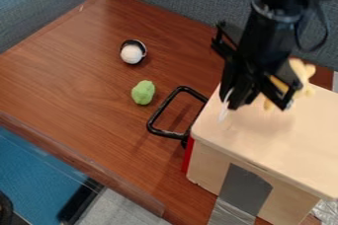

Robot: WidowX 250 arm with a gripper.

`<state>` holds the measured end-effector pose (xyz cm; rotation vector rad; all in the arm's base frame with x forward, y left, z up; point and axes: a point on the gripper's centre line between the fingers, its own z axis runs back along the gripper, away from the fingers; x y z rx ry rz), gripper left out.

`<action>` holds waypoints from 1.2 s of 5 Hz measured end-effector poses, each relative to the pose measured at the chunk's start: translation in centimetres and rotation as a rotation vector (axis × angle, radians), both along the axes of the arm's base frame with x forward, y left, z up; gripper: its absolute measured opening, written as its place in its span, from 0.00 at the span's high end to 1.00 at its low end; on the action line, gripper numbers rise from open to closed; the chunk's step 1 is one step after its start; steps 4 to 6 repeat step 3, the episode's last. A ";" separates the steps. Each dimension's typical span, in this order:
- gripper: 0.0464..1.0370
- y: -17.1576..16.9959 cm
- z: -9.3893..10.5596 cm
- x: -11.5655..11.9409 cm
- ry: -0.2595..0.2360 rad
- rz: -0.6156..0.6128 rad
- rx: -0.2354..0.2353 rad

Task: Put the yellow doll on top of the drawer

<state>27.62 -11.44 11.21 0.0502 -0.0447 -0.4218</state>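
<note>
My black gripper (239, 103) is over the drawer's (264, 140) pale top; it is narrow, but I cannot tell whether it is holding anything. The yellow doll (303, 73) shows partly behind it, by the top's far edge. On the brown table (79, 81) I see 2 small things: a green lump (143, 93) and a black-and-white ball (133, 53).

High view — slanting down, close
</note>
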 end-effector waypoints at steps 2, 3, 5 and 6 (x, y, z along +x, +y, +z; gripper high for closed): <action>0.42 0.1 0.2 -1.1 0.066 0.036 0.024; 0.13 0.3 3.4 -1.5 0.026 0.071 0.004; 0.13 0.3 3.4 -1.5 0.026 0.071 0.004; 0.13 0.3 3.4 -1.5 0.026 0.071 0.004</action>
